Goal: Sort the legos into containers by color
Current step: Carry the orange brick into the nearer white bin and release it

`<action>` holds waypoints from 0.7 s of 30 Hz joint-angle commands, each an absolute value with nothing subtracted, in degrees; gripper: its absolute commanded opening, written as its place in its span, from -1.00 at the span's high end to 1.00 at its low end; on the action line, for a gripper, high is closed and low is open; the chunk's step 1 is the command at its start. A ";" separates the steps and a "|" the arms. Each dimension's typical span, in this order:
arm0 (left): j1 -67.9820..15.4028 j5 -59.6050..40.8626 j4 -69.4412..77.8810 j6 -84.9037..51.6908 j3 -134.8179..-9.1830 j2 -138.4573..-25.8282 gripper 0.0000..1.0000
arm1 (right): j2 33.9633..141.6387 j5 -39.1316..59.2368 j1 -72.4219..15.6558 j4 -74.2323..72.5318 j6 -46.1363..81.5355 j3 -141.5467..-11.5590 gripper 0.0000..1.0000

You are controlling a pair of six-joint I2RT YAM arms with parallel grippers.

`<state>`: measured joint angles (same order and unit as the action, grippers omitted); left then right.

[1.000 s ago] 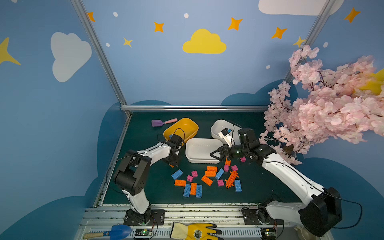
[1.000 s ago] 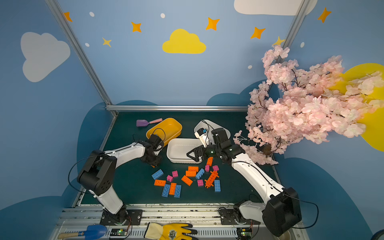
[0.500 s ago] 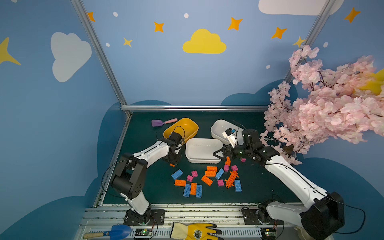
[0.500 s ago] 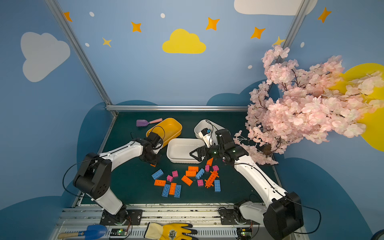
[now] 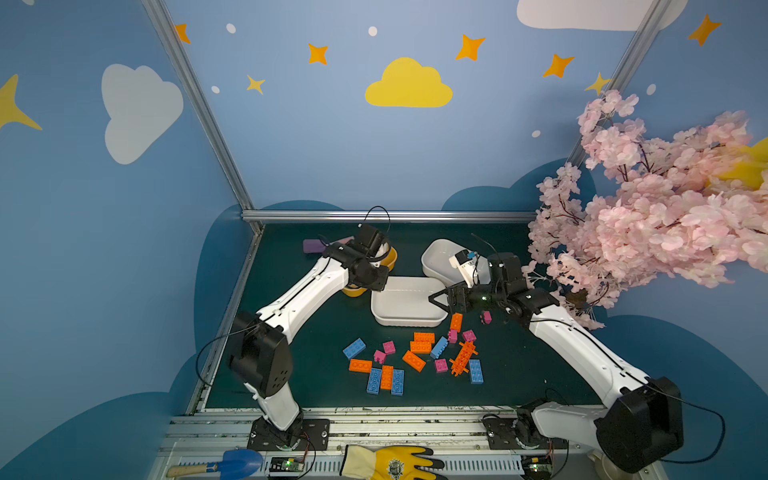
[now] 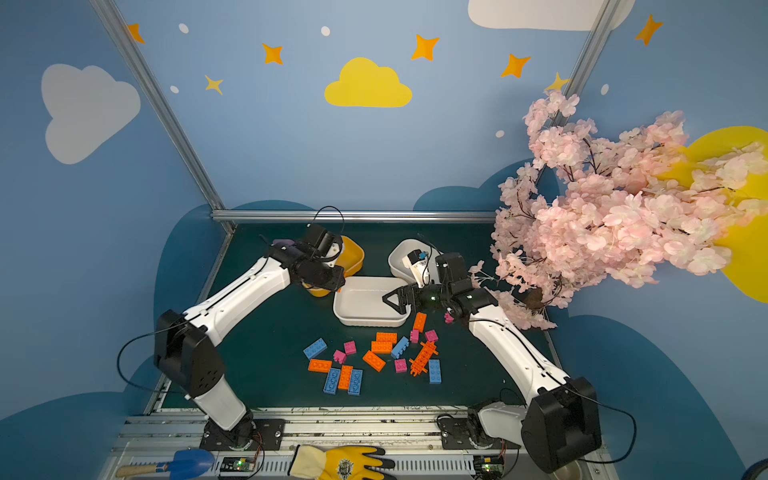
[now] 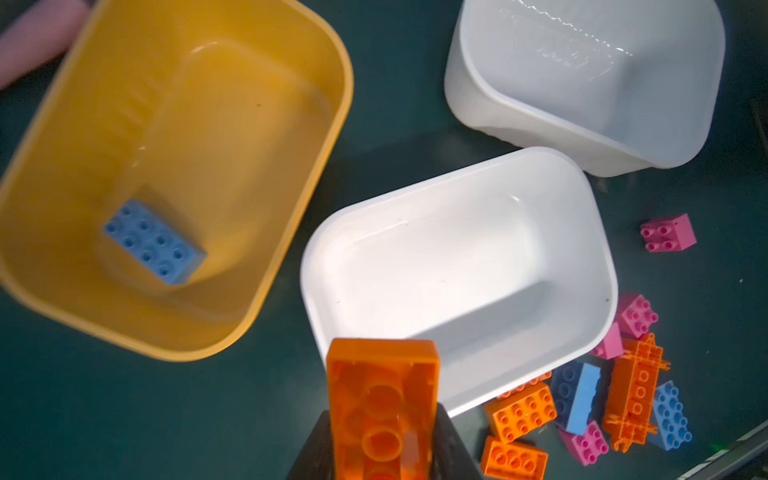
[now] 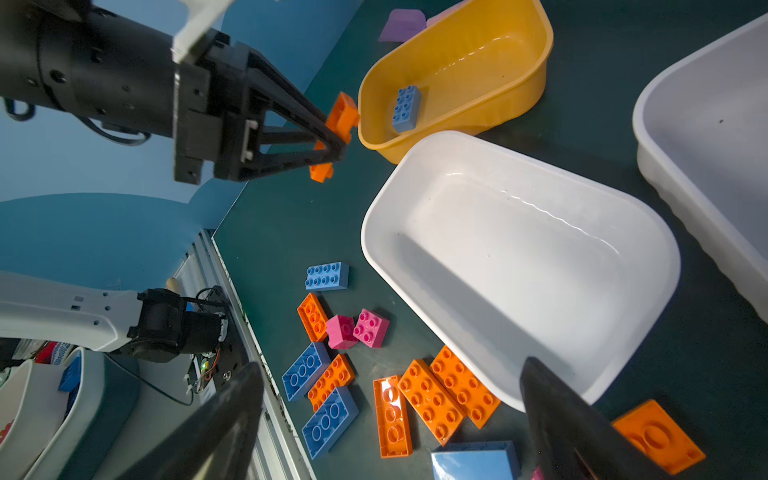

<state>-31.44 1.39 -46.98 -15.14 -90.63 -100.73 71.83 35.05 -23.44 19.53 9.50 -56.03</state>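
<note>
My left gripper (image 7: 382,419) is shut on an orange lego (image 7: 382,374), held above the mat by the yellow container (image 7: 316,174). The right wrist view shows that grip (image 8: 343,139) from the side. One blue lego (image 7: 153,243) lies inside the yellow container. Two white containers, a middle one (image 5: 405,320) and a rear one (image 5: 432,259), hold nothing I can see. My right gripper (image 5: 438,297) is open over the middle container's right end, its fingertips (image 8: 536,382) wide apart. Several loose orange, blue and pink legos (image 5: 419,347) lie on the mat in front.
A purple scoop (image 5: 313,246) lies behind the yellow container. A pink blossom branch (image 5: 623,216) overhangs the right side near my right arm. A lone pink lego (image 5: 485,318) sits under that arm. A yellow glove (image 5: 395,461) and a blue trowel (image 5: 241,461) lie on the front rail.
My left gripper has shut on the orange lego and lifted it back toward the yellow container. My right gripper stays open and has shifted slightly.
</note>
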 commanded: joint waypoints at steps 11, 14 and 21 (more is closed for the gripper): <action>-36.86 13.71 -46.71 -28.78 -93.13 -115.25 0.30 | 71.25 35.58 -22.02 17.82 10.56 -56.99 -0.89; -36.87 14.62 -46.24 -29.31 -93.04 -116.49 0.22 | 70.80 36.06 -22.06 17.24 11.04 -56.17 -0.89; -37.18 14.13 -48.71 -27.74 -91.95 -111.03 -0.23 | 70.08 37.35 -21.92 18.68 10.44 -55.89 -0.89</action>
<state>-36.84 13.67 -46.72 -28.29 -92.14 -115.09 71.35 35.77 -22.17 18.57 10.52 -56.34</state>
